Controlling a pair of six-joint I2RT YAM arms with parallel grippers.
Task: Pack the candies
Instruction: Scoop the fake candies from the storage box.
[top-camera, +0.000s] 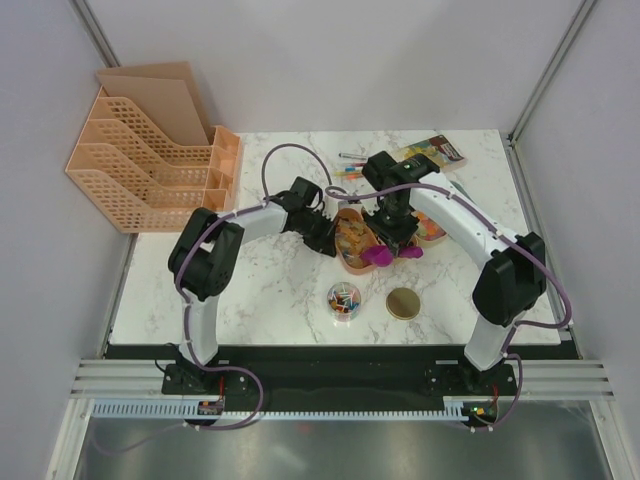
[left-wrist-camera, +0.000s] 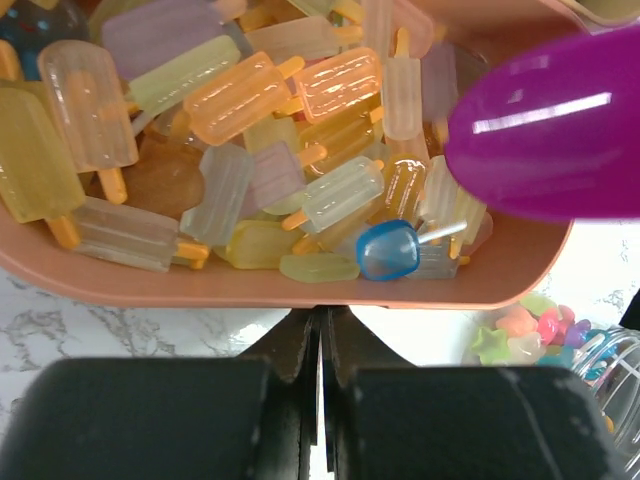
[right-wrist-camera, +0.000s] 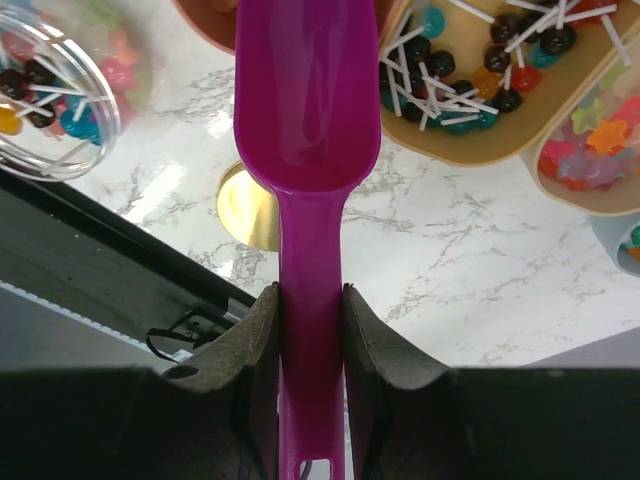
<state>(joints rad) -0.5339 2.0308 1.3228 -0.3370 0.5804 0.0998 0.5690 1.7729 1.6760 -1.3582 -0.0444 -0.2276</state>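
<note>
A peach tray (top-camera: 352, 262) with petal-shaped compartments holds the candies. Pastel popsicle-shaped candies (left-wrist-camera: 240, 150) fill the compartment in front of my left gripper (left-wrist-camera: 322, 315). That gripper is shut, with its tips against the tray wall just under the rim (left-wrist-camera: 250, 290). My right gripper (right-wrist-camera: 311, 295) is shut on the handle of a purple scoop (right-wrist-camera: 305, 100), whose bowl looks empty and hangs over the edge of the tray. Lollipops (right-wrist-camera: 470, 70) and star candies (right-wrist-camera: 600, 140) lie in other compartments. A clear jar (top-camera: 345, 298) stands in front of the tray and holds some candies.
A gold lid (top-camera: 404, 303) lies to the right of the jar. An orange file rack (top-camera: 150, 170) stands at the back left. Thin coloured pens (top-camera: 350, 165) and a printed packet (top-camera: 435, 152) lie behind the tray.
</note>
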